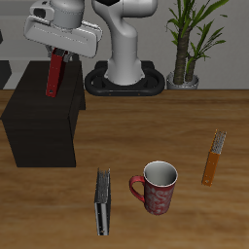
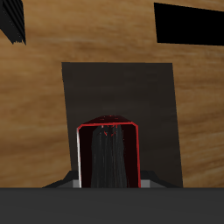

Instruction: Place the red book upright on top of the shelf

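Gripper (image 1: 60, 51) clamps the red book (image 1: 54, 74) above the shelf (image 1: 39, 117); lowering it straight down upright likely comes next.

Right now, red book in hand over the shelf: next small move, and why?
Probably a straight lowering. The hand holds the red book roughly upright, slightly tilted, over the shelf; the wrist view shows the book's end centred over the flat top. Whether it touches yet is unclear.
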Robot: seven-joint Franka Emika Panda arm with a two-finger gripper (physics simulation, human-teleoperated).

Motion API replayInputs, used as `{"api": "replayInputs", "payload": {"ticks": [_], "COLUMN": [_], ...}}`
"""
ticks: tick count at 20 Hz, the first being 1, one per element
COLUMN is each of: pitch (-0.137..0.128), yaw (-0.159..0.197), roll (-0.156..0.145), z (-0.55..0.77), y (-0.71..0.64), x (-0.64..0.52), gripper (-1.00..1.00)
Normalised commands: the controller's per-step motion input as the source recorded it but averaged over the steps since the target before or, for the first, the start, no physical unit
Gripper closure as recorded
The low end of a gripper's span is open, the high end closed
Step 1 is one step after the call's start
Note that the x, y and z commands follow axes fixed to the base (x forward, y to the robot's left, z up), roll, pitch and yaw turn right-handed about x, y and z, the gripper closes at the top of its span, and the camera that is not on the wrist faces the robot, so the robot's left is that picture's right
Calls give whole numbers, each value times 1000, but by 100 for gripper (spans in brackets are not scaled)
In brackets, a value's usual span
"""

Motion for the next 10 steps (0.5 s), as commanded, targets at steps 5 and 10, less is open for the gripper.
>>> {"api": "replayInputs", "payload": {"ticks": [5, 10], "pitch": [32, 50], "yaw": [-32, -1], "roll": [-32, -11], "z": [-190, -300], "y": [-138, 8], "x": [48, 89], "gripper": [100, 100]}}
